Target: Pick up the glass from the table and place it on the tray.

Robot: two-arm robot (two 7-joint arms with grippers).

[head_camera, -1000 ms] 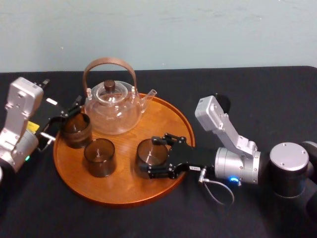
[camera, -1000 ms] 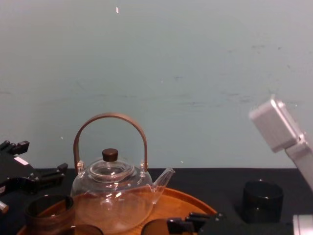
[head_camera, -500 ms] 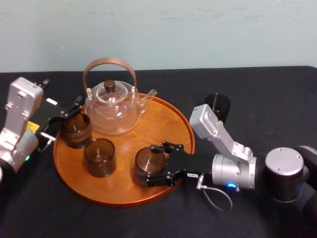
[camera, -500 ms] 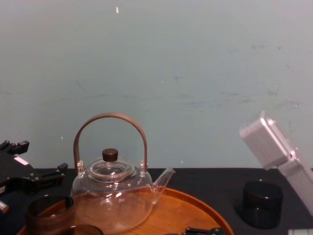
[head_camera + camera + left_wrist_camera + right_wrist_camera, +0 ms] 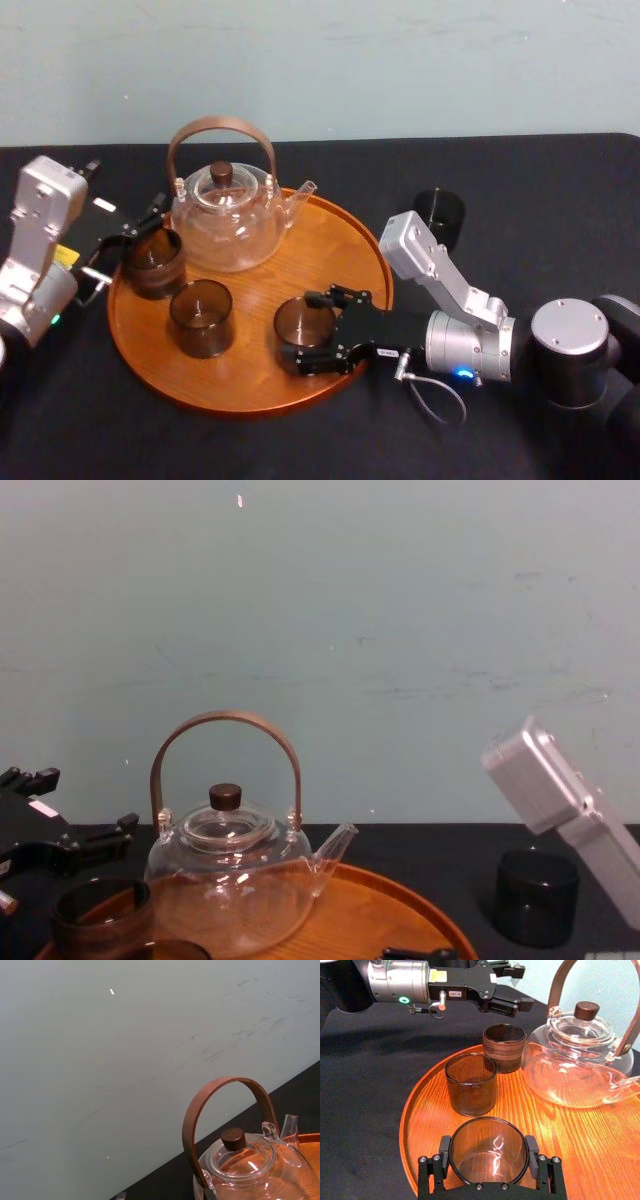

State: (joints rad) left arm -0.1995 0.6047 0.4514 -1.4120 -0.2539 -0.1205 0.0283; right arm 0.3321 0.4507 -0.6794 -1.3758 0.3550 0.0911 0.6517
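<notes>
On the round wooden tray (image 5: 250, 385) a smoky-brown glass (image 5: 304, 324) stands at the front right. My right gripper (image 5: 308, 334) is shut on the glass (image 5: 489, 1152), one finger pad (image 5: 532, 1150) pressing each side, its base down at the tray's wood. Two more glasses (image 5: 201, 316) (image 5: 153, 262) stand on the tray's left half. At the far-left one my left gripper (image 5: 125, 245) sits open, fingers spread just behind that glass (image 5: 504, 1047). Another glass (image 5: 438, 215) stands on the black table (image 5: 520, 180), right of the tray.
A clear glass teapot (image 5: 225, 215) with an arched brown handle fills the tray's back. Its spout (image 5: 303, 190) points right. The right arm's grey link (image 5: 430, 260) leans over the table between the tray and the lone glass (image 5: 537, 895).
My right gripper has carried its glass a little lower, and the grey arm link has dropped. The left arm has not moved.
</notes>
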